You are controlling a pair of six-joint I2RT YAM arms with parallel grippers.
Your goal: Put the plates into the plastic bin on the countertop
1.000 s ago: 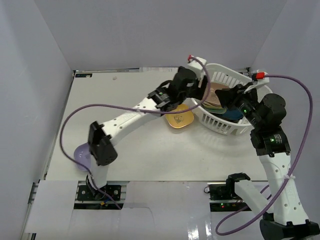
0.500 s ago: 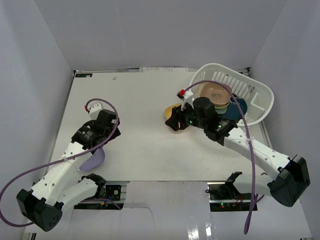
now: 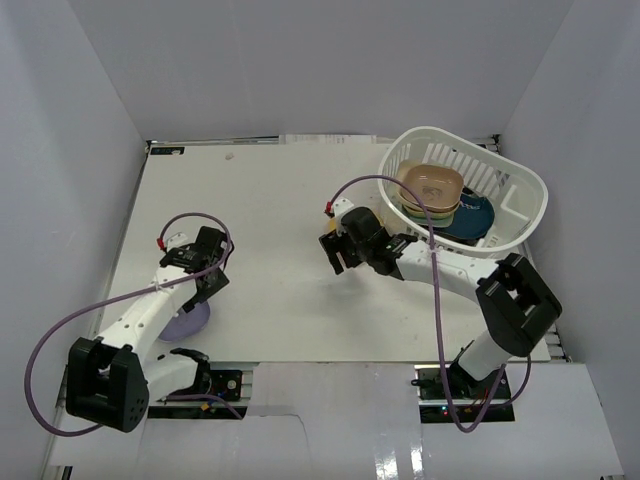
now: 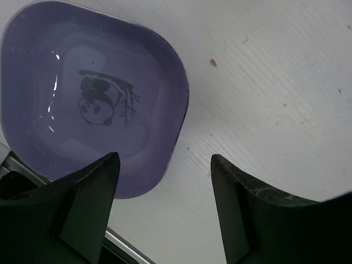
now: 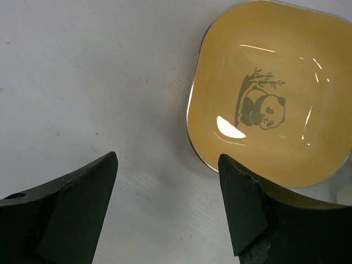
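Both pairs of fingers stand wide apart and hold nothing. The left fingers (image 4: 163,165) hover low over the lavender plate (image 4: 93,104). Its panda-printed well lies toward 10 o'clock from the gap, and its rim runs in between the two tips. The outer tip is over the bare counter (image 4: 275,82). The right fingers (image 5: 168,159) hang over bare surface. The yellow plate (image 5: 275,93), also printed with a panda, lies flat toward 1 o'clock, just beside the tips but not between them.

From above, the lavender plate sits at about 8 o'clock on the counter, close to the near edge. It is well apart from the plastic bin (image 3: 530,195), which stands at 2 o'clock by the right wall. The yellow plate is hidden under the right wrist in that view, near the bin's 8 o'clock side.

The bin already holds a stack topped by a beige plate (image 3: 432,185), with a green plate (image 3: 428,212) showing beneath. A dark blue plate (image 3: 480,213) lies beside the stack at 3 o'clock. How many plates are in the stack cannot be counted.

The job looks mostly done. Two plates are out on the counter, neither is gripped, and each needs a grasp, a carry and a release. The yellow plate has the shorter trip.
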